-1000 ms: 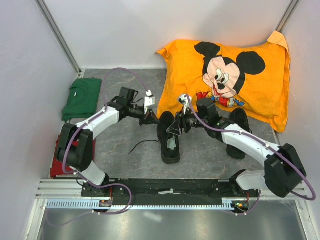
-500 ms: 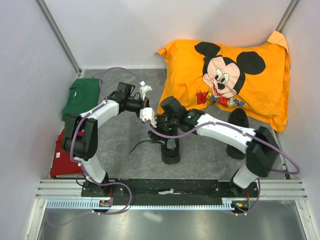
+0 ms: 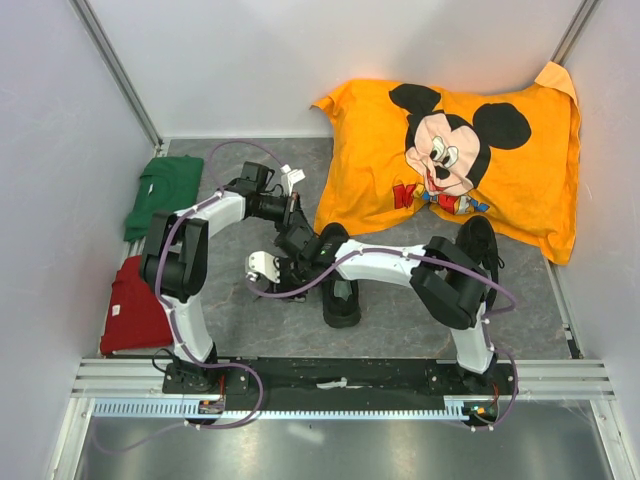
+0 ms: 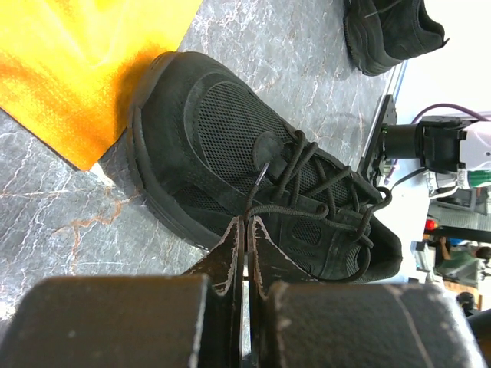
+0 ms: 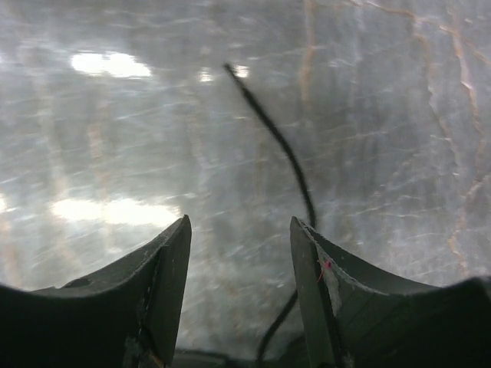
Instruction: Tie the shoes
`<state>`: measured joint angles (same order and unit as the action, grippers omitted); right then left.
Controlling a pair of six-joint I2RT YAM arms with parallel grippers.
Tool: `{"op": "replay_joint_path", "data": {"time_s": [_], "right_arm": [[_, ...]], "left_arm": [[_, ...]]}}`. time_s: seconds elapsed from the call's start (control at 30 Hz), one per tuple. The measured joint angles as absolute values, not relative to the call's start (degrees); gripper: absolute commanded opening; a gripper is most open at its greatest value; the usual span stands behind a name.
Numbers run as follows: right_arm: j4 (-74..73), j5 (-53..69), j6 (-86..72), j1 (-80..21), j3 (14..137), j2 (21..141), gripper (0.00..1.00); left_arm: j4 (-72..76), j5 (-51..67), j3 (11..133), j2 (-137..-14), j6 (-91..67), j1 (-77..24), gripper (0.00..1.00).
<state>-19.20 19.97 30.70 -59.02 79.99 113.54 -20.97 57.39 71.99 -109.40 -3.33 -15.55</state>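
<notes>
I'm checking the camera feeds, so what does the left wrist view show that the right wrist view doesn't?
Only the left wrist view: the left hand shut on a lace of the near shoe, the second shoe beyond, and the orange cloth. Only the right wrist view: the right hand open above a loose lace end. Both: the grey marbled table.

Shoe (image 4: 222, 138) matt black mesh, cord laces (image 4: 308, 164); table (image 5: 368, 115) glossy, marbled.

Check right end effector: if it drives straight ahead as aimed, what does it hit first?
Probably the loose black lace, which runs between the open fingers of the right end effector, then the grey table under it. Depth is hard to judge.
</notes>
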Motion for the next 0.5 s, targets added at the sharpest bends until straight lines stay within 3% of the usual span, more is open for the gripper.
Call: {"op": "replay_joint_path", "data": {"time_s": [0.3,0.5], "right_arm": [[-15.05,15.9,30.74,-58.54,81.62,116.71,0.71],[-13.67,15.77,30.94,-57.6,84.86,119.37,0.66]], "left_arm": [[-22.13,58.35,73.12,-112.22,-3.53,-14.98,0.02],[-23.44,59.02,73.45,-113.67,-3.2,-14.0,0.01]]}}
